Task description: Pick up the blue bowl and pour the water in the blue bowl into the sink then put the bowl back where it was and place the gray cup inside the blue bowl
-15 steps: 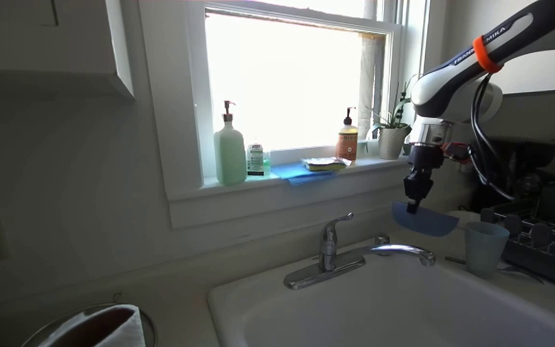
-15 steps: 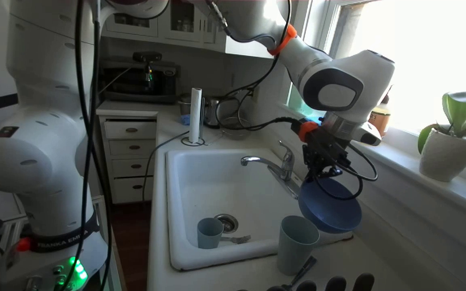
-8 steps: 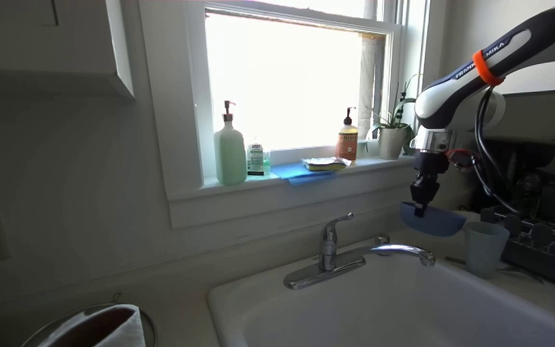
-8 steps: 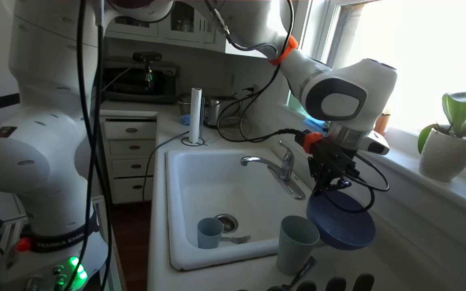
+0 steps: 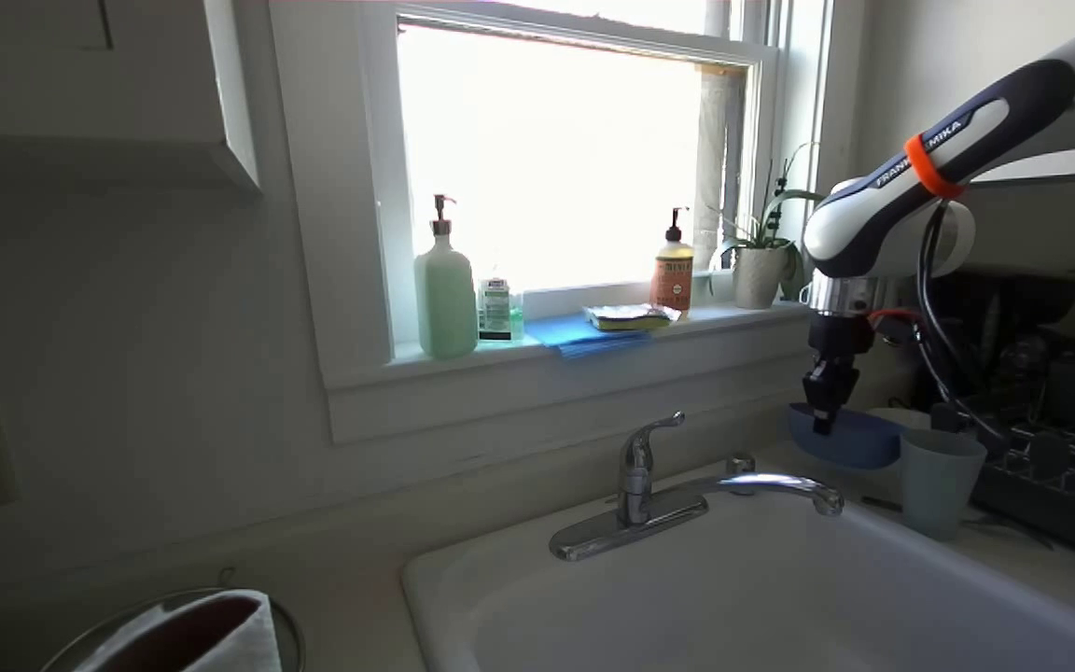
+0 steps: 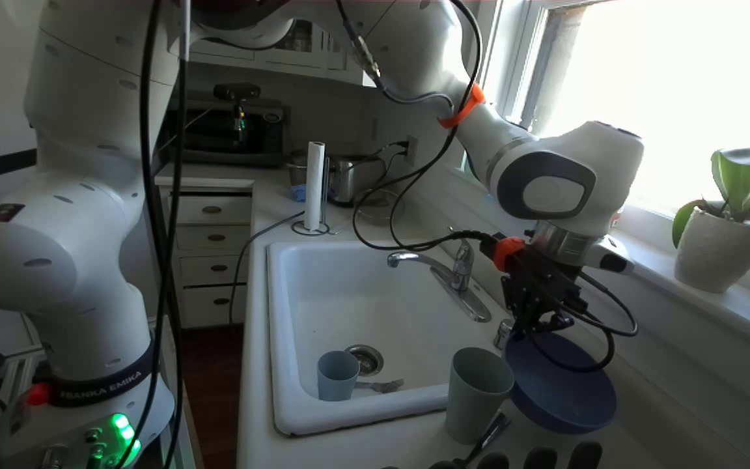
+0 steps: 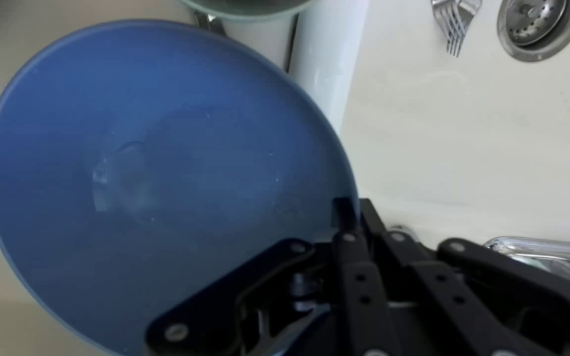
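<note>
We see the blue bowl (image 6: 560, 387), its rim pinched between the fingers (image 7: 345, 217), now lower and farther from the sink (image 6: 362, 413), near the back edge of the worktop (image 6: 349, 449), beside the gray tumbler (image 6: 479, 397). We judge the put-back nearly done; nesting the tumbler remains.

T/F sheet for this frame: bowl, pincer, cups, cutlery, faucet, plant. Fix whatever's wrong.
1. The pincer holds the blue bowl by its rim. True.
2. The blue bowl is upside down. False: its opening faces roughly upward.
3. Metal cutlery lies in the sink near the drain. True.
4. Two cups are in the sink. False: a gray-blue cup is there, but the gray cup stands on the counter.
5. Water streams from the faucet. False: no stream shows below the faucet.
6. A potted plant stands on the window sill. True.
</note>
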Robot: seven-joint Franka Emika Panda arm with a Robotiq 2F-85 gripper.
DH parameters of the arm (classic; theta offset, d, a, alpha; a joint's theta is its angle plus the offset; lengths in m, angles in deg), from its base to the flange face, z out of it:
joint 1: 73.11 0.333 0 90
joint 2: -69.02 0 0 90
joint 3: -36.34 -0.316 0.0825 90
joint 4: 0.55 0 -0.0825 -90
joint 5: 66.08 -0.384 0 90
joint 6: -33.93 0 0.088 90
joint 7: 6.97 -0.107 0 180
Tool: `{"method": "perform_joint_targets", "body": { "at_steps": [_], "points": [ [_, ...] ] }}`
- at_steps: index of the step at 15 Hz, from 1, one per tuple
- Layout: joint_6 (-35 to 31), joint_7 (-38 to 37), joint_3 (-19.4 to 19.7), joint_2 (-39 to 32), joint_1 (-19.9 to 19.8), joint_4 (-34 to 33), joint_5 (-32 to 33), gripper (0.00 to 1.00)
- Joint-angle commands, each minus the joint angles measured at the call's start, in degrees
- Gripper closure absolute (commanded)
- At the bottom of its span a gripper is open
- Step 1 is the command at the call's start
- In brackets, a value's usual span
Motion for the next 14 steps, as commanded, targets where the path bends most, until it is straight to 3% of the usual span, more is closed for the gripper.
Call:
{"method": "perform_joint_targets", "body": {
  "at_steps": [1,12,13,14],
  "points": [
    [-1.8,-2.2,-0.9,-2.6,-1.0,-2.4,0.4,0.99],
    [-3.5,-3.7,-2.2,-8.4,-2.3,-6.9,0.1,0.99],
    [-3.6,-4.0,-2.2,-8.8,-2.3,-7.1,0.1,0.75],
    [-3.8,-4.4,-2.3,-8.9,-2.3,-7.3,0.2,0.69]
  ]
}}
